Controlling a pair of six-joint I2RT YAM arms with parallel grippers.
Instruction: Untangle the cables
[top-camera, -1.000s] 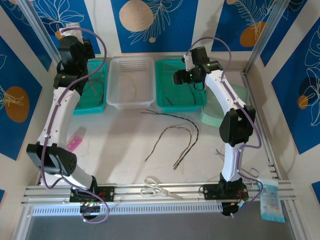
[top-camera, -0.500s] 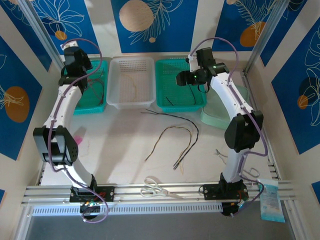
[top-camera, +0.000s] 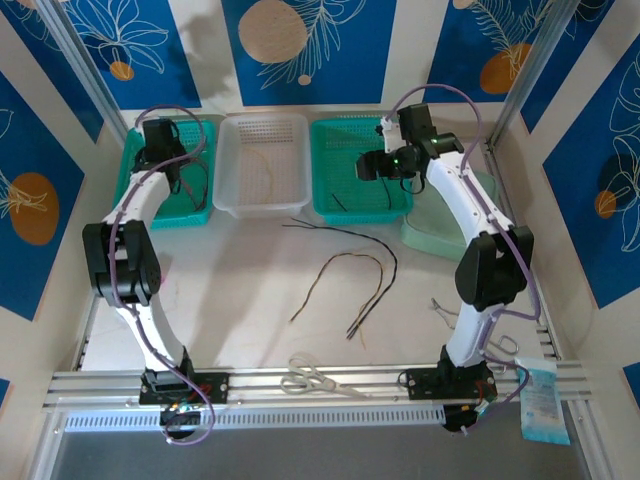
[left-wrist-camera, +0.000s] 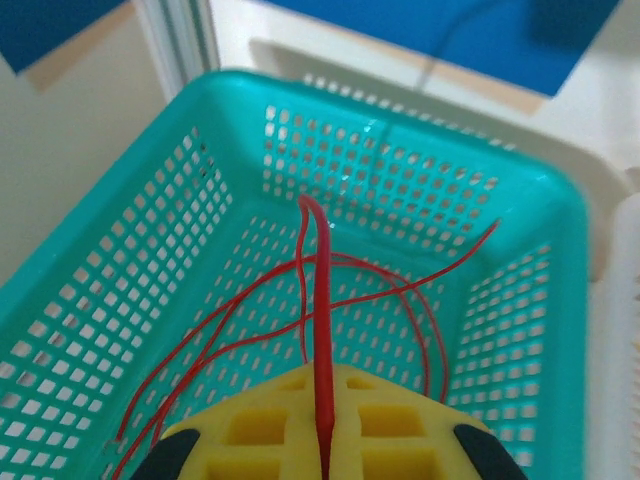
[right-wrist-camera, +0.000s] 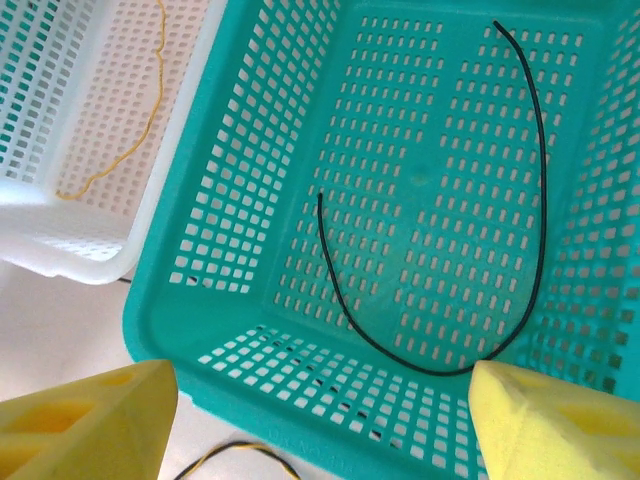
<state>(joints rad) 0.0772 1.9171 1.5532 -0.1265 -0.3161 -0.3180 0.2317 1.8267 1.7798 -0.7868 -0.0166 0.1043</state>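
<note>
Overlooking from the top: left gripper is hanging over the left teal basket at 10 o'clock; right gripper is hovering over the right teal basket at 1 o'clock.
Cables on the table: black and tan cables are lying looped at the centre, apart from both grippers, just below the white basket sitting at 12 o'clock.
Scissors: scissors are resting at 6 o'clock beside the rail.
Left wrist, fingers: yellow pads are pressing together, pinching a red cable that is rising toward 12 o'clock.
Left wrist, basket: more red cables are lying curled on the basket floor.
Right wrist, fingers: yellow fingers are standing spread wide at 7 and 5 o'clock, gripping nothing.
Right wrist, teal basket: a black cable is curving across the floor from 1 o'clock toward 6 o'clock.
Right wrist, white basket: a yellowish cable is lying inside, at 10 o'clock.
</note>
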